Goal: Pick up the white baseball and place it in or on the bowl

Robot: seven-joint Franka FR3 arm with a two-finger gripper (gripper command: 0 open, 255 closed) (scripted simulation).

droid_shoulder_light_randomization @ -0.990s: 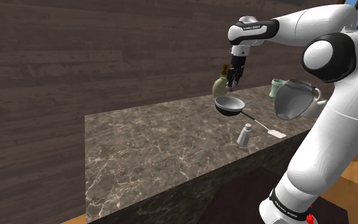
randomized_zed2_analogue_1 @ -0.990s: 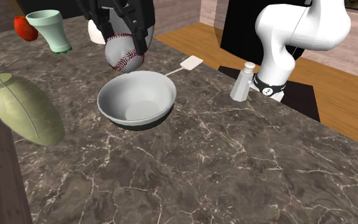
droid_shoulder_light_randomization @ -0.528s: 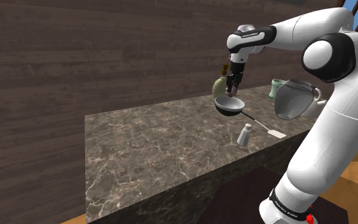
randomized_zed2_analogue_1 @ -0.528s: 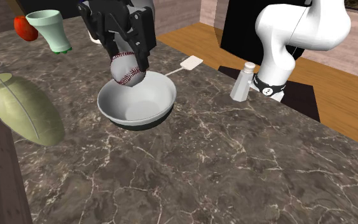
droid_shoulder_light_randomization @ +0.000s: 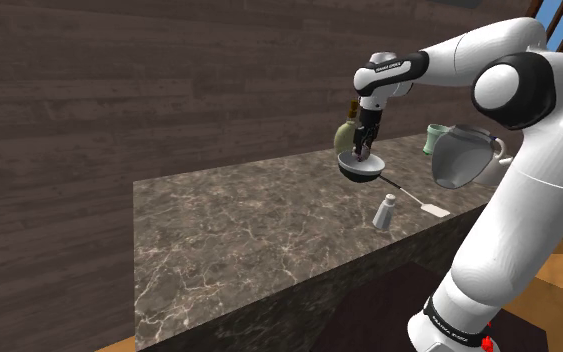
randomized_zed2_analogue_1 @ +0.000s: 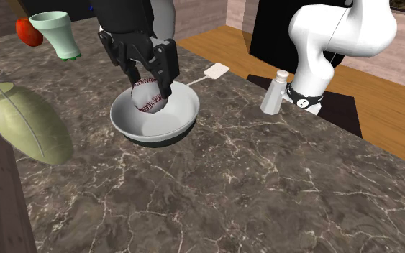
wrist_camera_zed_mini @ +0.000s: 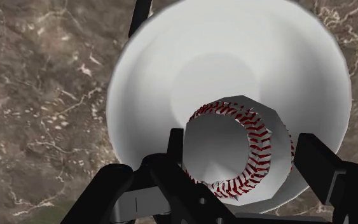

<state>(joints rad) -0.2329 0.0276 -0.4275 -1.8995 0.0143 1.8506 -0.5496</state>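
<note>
Pointing down, the pincer (randomized_zed2_analogue_1: 153, 90) is gripping the white, red-stitched baseball (randomized_zed2_analogue_1: 149, 98) between its two black fingers (wrist_camera_zed_mini: 318, 167); it is holding the ball inside the rim of the pale bowl (randomized_zed2_analogue_1: 125, 128), toward the bowl's far side in the second exterior view, and whether the ball is touching the bowl's floor cannot be told; the bowl is standing upright on the dark marbled surface (randomized_zed2_analogue_1: 265, 187); a white spatula (randomized_zed2_analogue_1: 216, 71) is lying just beyond the bowl, its thin handle reaching toward the rim; a shaker (randomized_zed2_analogue_1: 275, 92) is standing upright near the surface's edge, to the bowl's right in that view; an olive-green bottle (randomized_zed2_analogue_1: 28, 123) is sitting to the bowl's left, and a pale green cup (randomized_zed2_analogue_1: 55, 30) is sitting farther back.
</note>
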